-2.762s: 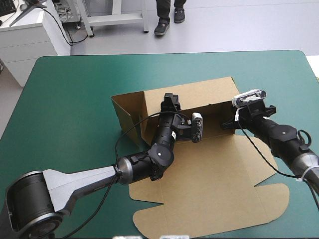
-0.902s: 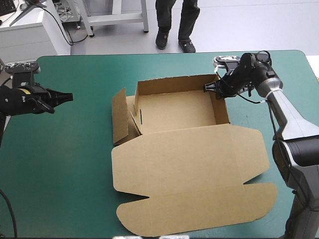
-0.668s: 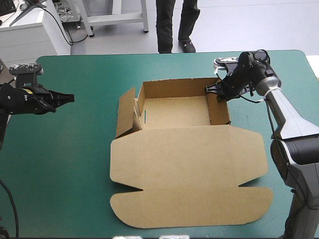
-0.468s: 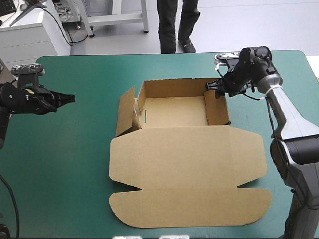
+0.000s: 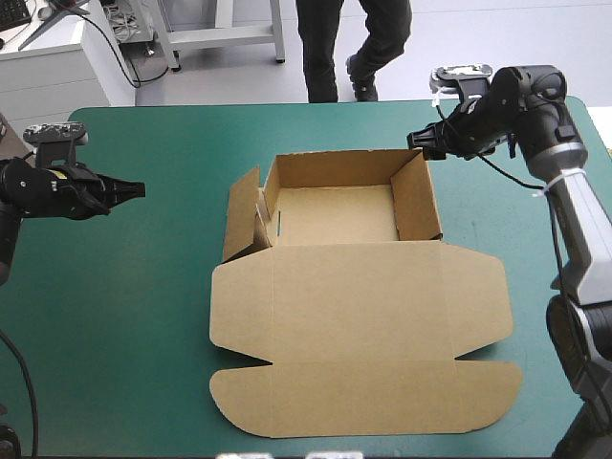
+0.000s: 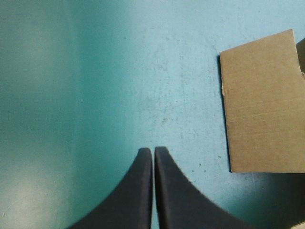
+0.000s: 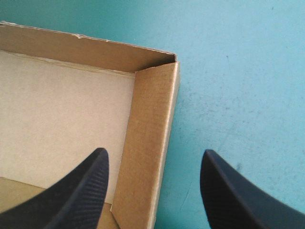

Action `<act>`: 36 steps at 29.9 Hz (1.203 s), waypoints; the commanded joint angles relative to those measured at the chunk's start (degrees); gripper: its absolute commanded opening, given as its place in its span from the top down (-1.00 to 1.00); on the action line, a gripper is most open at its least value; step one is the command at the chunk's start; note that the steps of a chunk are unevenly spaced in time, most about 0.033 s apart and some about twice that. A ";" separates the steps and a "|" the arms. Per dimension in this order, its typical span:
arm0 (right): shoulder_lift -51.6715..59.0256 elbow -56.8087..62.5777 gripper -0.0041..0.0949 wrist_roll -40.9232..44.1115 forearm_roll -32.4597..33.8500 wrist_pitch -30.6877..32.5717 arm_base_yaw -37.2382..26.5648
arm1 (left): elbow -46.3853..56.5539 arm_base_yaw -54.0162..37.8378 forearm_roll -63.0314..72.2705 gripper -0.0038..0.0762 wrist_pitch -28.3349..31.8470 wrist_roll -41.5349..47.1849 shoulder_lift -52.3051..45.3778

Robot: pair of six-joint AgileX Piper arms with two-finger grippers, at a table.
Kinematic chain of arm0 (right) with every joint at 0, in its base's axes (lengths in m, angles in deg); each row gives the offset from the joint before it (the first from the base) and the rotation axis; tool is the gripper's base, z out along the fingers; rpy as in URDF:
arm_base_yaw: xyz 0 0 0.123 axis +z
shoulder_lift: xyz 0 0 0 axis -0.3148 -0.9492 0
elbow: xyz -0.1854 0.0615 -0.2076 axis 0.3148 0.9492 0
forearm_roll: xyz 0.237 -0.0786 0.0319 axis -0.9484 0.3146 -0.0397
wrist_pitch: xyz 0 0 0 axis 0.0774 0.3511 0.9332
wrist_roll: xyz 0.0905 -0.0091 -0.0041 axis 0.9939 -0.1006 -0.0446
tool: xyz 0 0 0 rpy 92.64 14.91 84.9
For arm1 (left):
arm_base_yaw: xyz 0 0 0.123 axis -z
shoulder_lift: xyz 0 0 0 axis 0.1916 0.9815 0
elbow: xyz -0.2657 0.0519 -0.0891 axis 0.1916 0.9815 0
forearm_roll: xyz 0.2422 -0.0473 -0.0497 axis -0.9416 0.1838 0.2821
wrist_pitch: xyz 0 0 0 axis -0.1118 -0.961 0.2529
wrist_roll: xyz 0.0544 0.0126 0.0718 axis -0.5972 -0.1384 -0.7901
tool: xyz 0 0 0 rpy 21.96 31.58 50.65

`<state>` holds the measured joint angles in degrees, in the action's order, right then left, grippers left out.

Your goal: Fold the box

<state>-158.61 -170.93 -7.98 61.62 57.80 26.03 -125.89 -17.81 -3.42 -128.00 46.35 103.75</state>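
The brown box [image 5: 354, 306] lies mid-table as an open tray, its lid flat toward the front edge. The back wall [image 5: 330, 168] and right wall [image 5: 417, 201] stand upright, while the left side flap [image 5: 239, 218] leans outward. My right gripper [image 5: 415, 142] hovers open at the tray's far right corner. In the right wrist view this gripper [image 7: 153, 156] straddles the right wall [image 7: 151, 114] without touching it. My left gripper [image 5: 137, 189] is shut and holds nothing, well left of the box. In the left wrist view its gripper [image 6: 153, 151] points over bare cover, with the side flap [image 6: 262, 105] ahead.
The teal-green cover [image 5: 124, 316] stretches bare between the left gripper and the box. The table's far edge [image 5: 239, 103] runs close behind the right gripper, and the right edge [image 5: 598, 124] lies near that arm.
The right gripper opened, let go of the box's right wall and drew back toward the far right corner. The box slid slightly and settled. The left arm moved away from the box to the far left.
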 commanded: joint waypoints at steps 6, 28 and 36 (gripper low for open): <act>4.06 3.13 -0.23 -0.48 -0.24 -0.91 -0.37 | -1.52 -0.20 1.45 0.92 1.63 -1.16 -0.59; -11.19 3.99 0.31 -1.15 -5.00 -1.32 -0.37 | -1.52 -0.20 1.57 0.92 0.87 -1.16 -0.47; -11.06 3.99 0.95 -1.54 -4.10 -0.25 -0.37 | -1.52 -0.20 1.57 0.92 0.87 -1.28 -0.47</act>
<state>-173.28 -165.71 -8.62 58.34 57.10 26.03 -125.89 -17.87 -3.36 -129.60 45.06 105.01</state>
